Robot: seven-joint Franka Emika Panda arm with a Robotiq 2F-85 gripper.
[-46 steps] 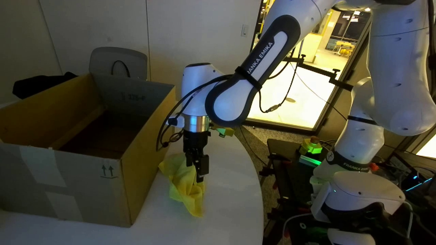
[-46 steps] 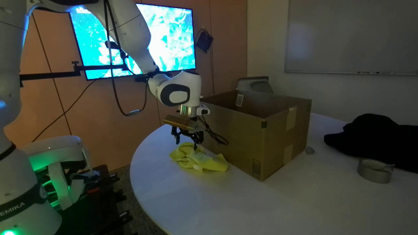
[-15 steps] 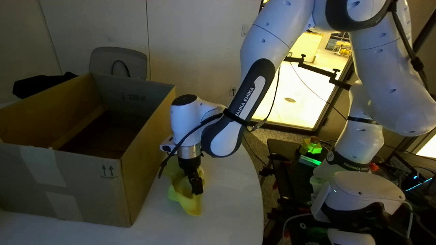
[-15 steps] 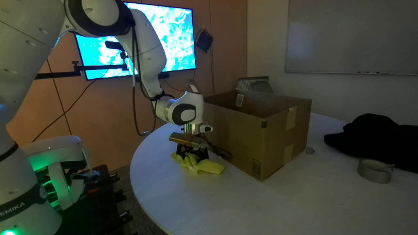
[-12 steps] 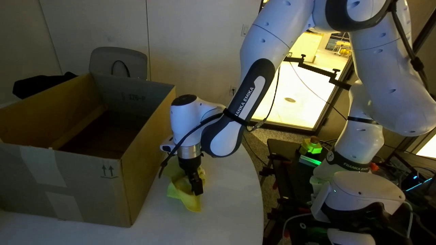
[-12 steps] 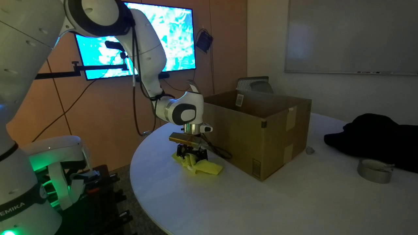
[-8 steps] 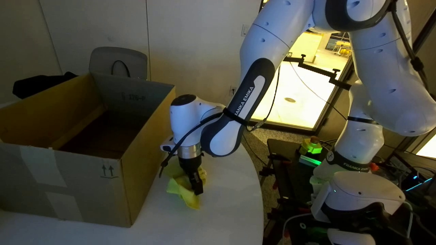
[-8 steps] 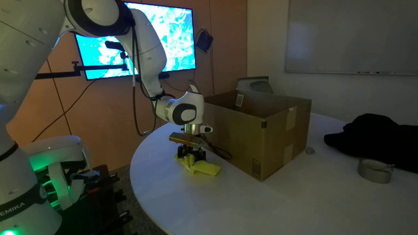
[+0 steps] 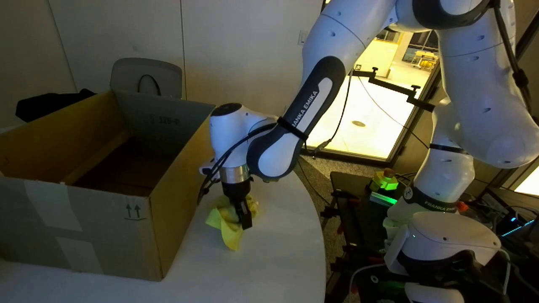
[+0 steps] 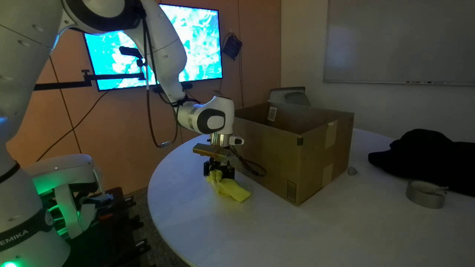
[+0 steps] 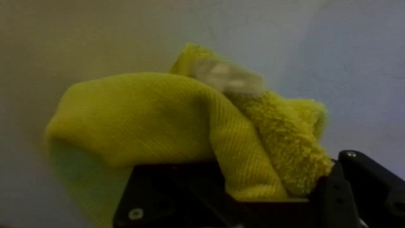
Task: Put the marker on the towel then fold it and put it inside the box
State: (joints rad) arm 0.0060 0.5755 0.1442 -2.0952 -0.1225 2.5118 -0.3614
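The yellow-green towel (image 9: 230, 235) is bunched up beside the box, and my gripper (image 9: 244, 221) is shut on its gathered middle. In the wrist view, folds of the towel (image 11: 243, 152) run down between the dark fingers (image 11: 338, 193), with a pale tag (image 11: 227, 77) on the far side. One end of the towel (image 10: 233, 190) still rests on the tabletop. Close by stands the large cardboard box (image 10: 267, 148), its top open and its visible inside bare. The marker is hidden or out of view.
The box's near side wall (image 9: 181, 189) rises right beside my gripper and its cable loop (image 10: 252, 168). On the round white table (image 10: 297, 237) also lie a roll of tape (image 10: 426, 194), a small grey scrap (image 10: 351, 171) and a black cloth (image 10: 426, 159).
My gripper came down onto the towel, closed on it and bunched it together. Over the last half second it has risen a little, drawing the towel up with it.
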